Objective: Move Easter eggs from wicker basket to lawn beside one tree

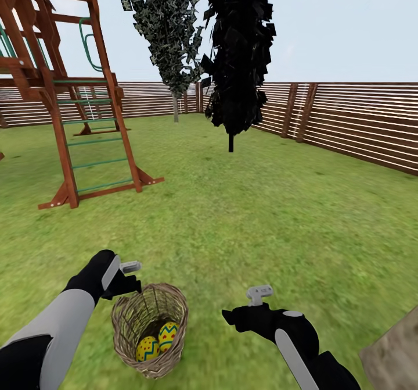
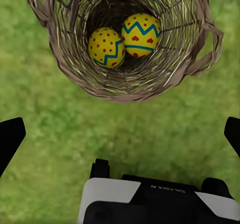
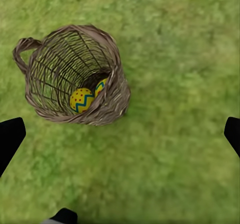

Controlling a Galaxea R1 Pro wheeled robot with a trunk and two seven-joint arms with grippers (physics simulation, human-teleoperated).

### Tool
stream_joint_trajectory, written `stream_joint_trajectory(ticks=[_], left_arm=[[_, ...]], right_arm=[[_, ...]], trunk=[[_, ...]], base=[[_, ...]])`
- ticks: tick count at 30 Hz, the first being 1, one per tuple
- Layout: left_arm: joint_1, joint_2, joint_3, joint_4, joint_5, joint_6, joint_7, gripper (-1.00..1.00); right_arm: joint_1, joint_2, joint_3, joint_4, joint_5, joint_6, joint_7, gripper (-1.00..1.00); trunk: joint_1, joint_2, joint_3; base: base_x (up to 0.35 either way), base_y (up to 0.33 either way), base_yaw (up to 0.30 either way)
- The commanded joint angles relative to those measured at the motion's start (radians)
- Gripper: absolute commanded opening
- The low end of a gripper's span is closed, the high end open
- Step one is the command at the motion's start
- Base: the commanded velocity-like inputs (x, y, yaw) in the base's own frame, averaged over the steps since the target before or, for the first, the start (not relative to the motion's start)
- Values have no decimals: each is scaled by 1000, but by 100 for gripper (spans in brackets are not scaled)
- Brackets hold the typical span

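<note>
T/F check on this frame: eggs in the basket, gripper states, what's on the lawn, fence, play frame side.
1. Two eggs show inside the wicker basket. True: one egg lies beside another egg.
2. The left gripper is shut on an egg. False: its fingers are spread apart over bare lawn and hold nothing.
3. The right gripper is open. True: it is beside the basket, apart from it.
4. An egg lies on the grass beside the basket. False: no egg is visible on the grass.
5. The wooden play frame stands on the robot's right. False: it stands ahead on the left; the slat fence runs along the right.
</note>
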Motion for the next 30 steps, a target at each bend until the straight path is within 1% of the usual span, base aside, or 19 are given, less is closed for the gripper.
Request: stream_joint_trajectory(ticks=[1, 26, 30], left_arm=[[-1, -1, 3, -1, 9, 4, 9, 100], [-1, -4, 0, -2, 9, 4, 7, 100], [-1, 0, 0, -4, 11, 4, 5, 100]], right_arm=[[-1, -1, 2, -1, -11, 2, -10, 100], [-1, 3, 2, -1, -9, 3, -12, 100], [-1, 4, 2, 0, -7, 3, -12, 100]], trunk=[[4, -8, -4], [100, -183, -83], [100, -183, -83]], base=[[0, 0, 0], [0, 0, 0], [0, 0, 0]])
